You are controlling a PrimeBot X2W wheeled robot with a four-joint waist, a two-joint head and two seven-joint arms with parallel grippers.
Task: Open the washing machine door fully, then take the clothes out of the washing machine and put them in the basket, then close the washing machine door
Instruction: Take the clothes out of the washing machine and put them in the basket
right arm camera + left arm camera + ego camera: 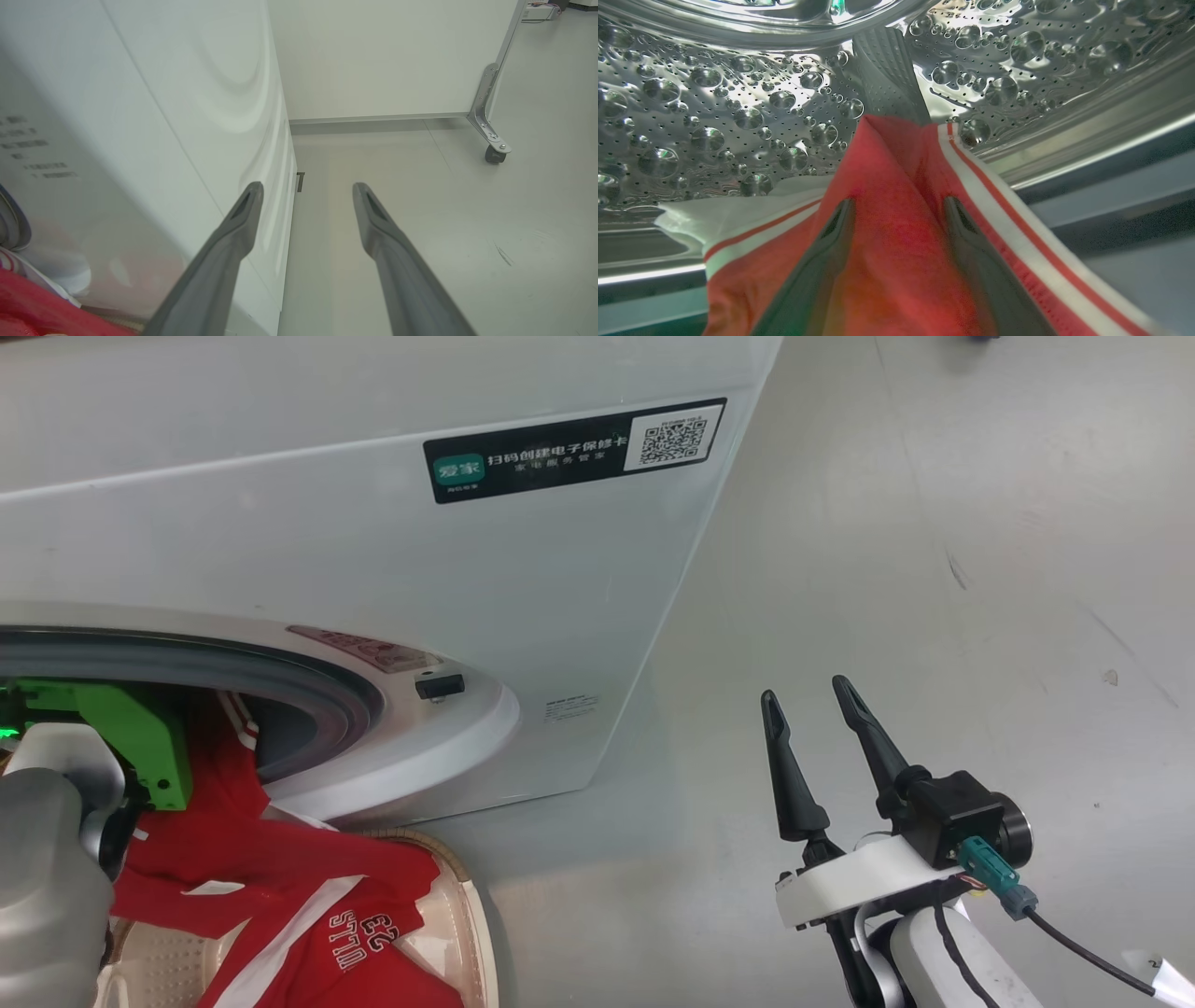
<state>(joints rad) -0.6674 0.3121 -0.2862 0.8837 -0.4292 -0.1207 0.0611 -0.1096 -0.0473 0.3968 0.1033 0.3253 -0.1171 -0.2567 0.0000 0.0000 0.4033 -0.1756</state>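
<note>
Grey floor (840,569) — washing machine (327,551) and basket (474,924) stand on it.

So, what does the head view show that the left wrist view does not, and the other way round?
Head view: the washing machine from outside, white, with its black QR sticker; the basket below the opening; the right tool, open above the floor.
Left wrist view: the dimpled steel drum from inside, and the left tool, open, with a red fold lying between its fingers.
Both: the red jersey with white trim.
</note>
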